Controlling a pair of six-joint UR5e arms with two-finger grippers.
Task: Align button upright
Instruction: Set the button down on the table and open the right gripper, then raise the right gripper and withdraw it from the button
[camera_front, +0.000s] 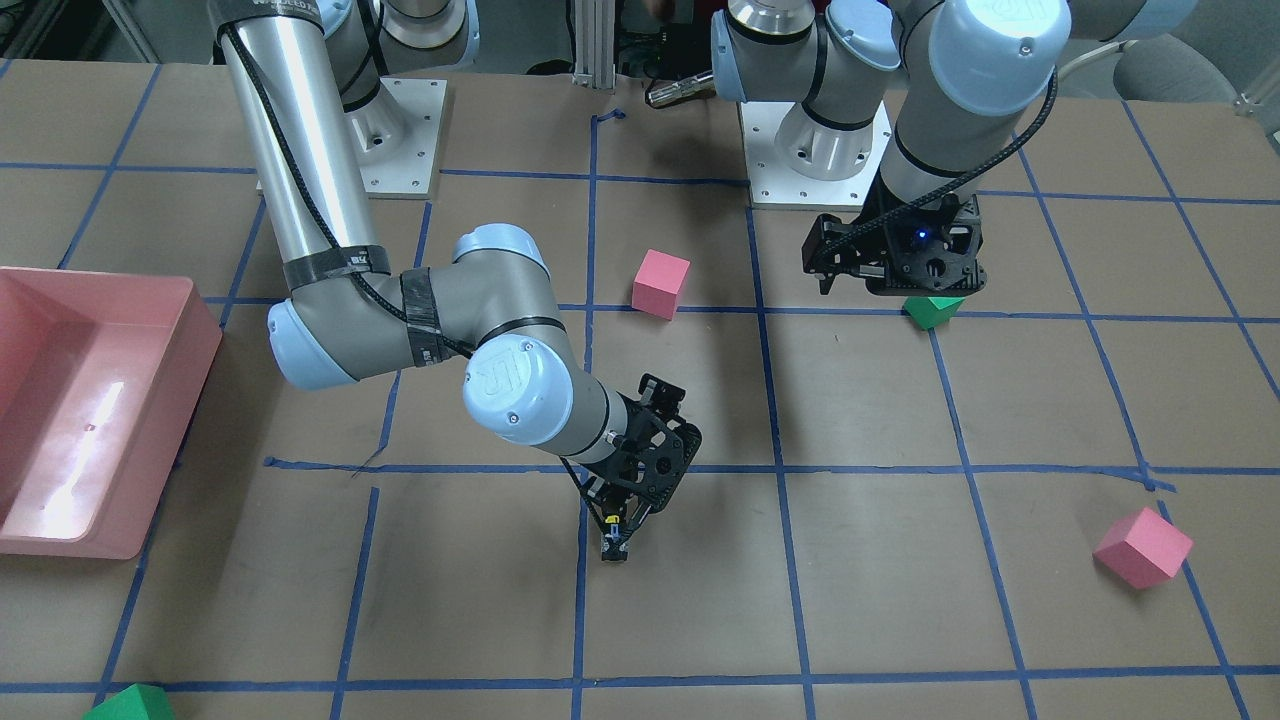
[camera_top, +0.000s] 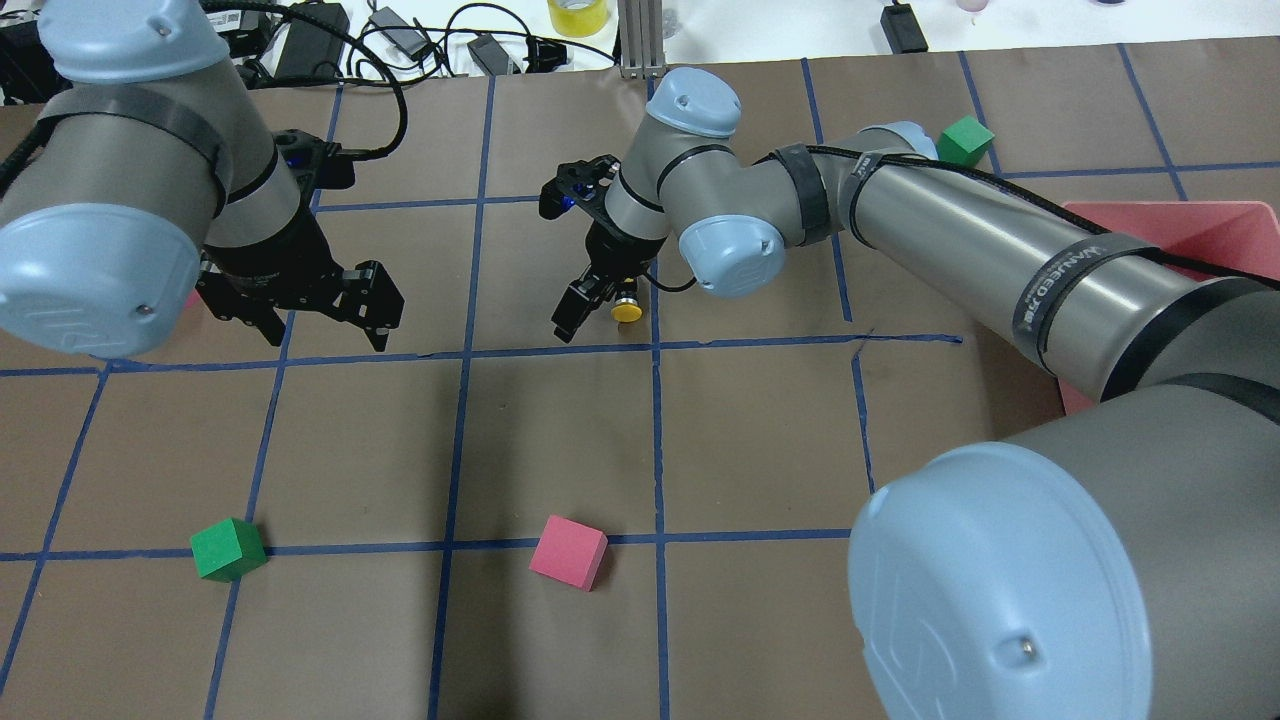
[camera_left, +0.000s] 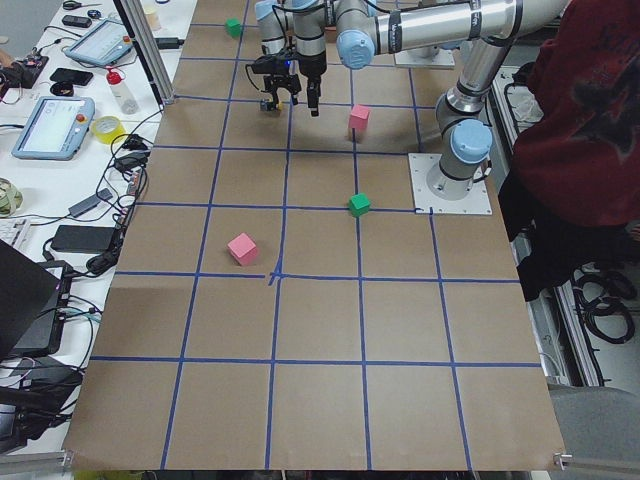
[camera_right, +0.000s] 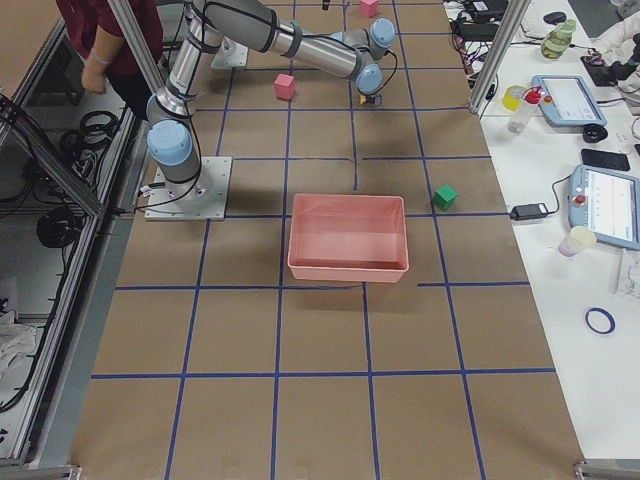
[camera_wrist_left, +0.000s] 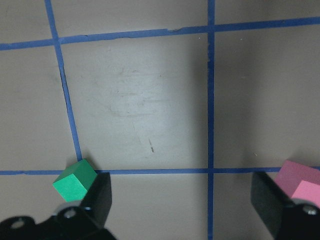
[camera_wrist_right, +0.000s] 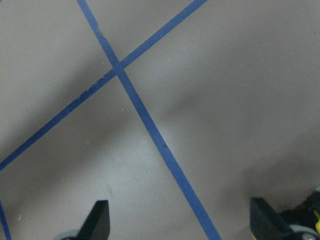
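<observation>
The flat table (camera_front: 900, 600), papered in matte brown and gridded with blue tape, carries a glossy pink rectangular tub (camera_front: 185, 420). The left gripper (camera_top: 328, 338) hangs with its black fingers spread, and the right gripper (camera_top: 592, 318) is spread too. The button (camera_top: 627, 311), with its smooth, round yellow cap, sits on the paper just beside one right finger.

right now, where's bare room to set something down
Bare table lies between the button and the near pink cube, and between the left gripper and the near green cube. Crowded at the right gripper, beside the button.
</observation>
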